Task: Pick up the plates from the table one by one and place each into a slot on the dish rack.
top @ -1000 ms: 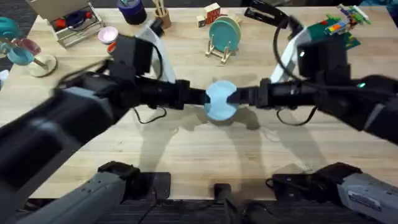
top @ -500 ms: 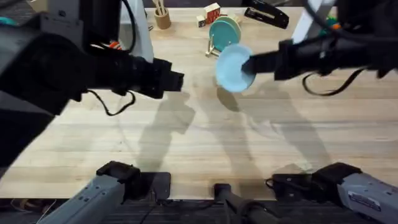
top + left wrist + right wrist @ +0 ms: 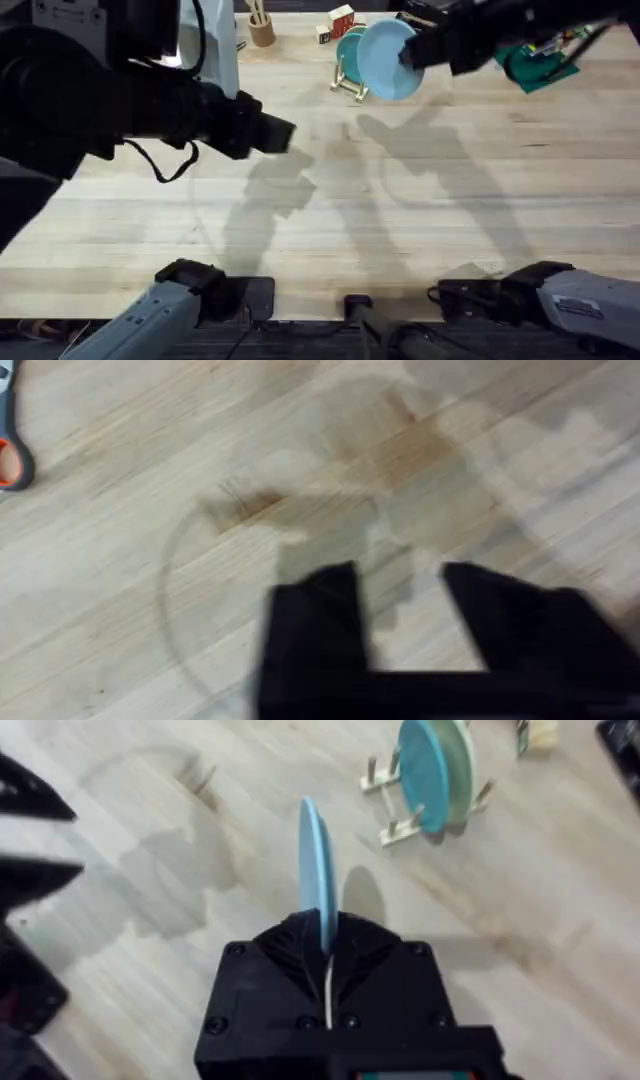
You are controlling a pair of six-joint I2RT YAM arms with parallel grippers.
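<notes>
Right gripper pinching pale sky blue plate on edge, held in the air just beside the dish rack, teal plate standing in rack, left gripper fingers spread over bare table, no legible writing.

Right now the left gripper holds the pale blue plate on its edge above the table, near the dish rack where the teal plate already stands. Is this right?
Not quite: the right gripper, not the left, holds the pale blue plate, as the right wrist view shows. The rest is correct: it is held on edge near the dish rack, where the teal plate already stands. The left gripper is open and empty.
</notes>
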